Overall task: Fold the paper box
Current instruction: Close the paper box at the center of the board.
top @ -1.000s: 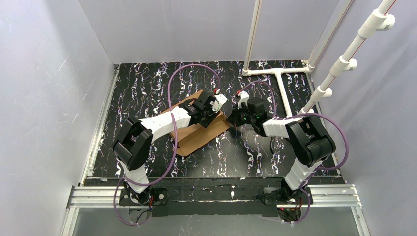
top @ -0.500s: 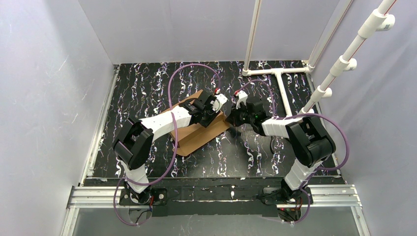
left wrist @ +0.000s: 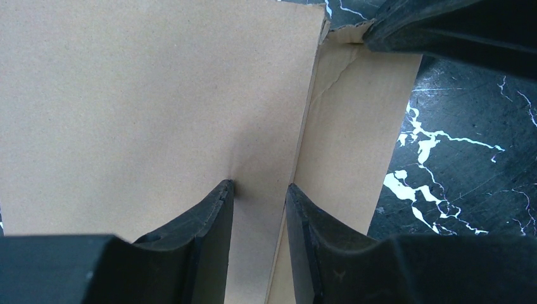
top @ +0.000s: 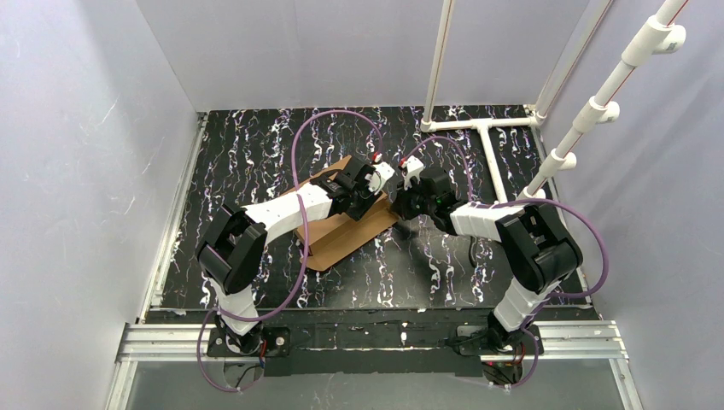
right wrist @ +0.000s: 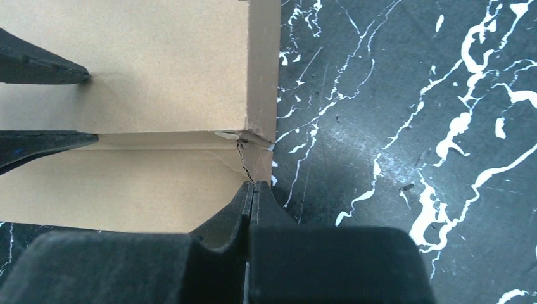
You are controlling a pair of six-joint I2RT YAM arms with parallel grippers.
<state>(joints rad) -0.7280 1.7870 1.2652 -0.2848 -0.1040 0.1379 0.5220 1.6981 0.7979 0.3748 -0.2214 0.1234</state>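
Observation:
The paper box [top: 340, 241] stands on the black marbled table with its brown cardboard sides raised, one panel folded over another. In the left wrist view my left gripper [left wrist: 259, 185] stands partly open, both fingertips pressed down on the paper box [left wrist: 126, 95], one on each side of the folded panel's edge. Nothing is held between them. My right gripper [right wrist: 253, 184] is shut, and its tips touch the torn corner at the crease of the paper box [right wrist: 126, 63]. From above, the left gripper [top: 374, 192] and right gripper [top: 399, 205] meet at the box's right end.
A white pipe frame [top: 482, 128] stands at the back right, with slanted pipes [top: 598, 102] above the right arm. Purple cables [top: 299, 154] loop over the left arm. Grey walls close in the table on three sides.
My right gripper has turned a little at the cardboard's corner. The left gripper and the box have hardly moved.

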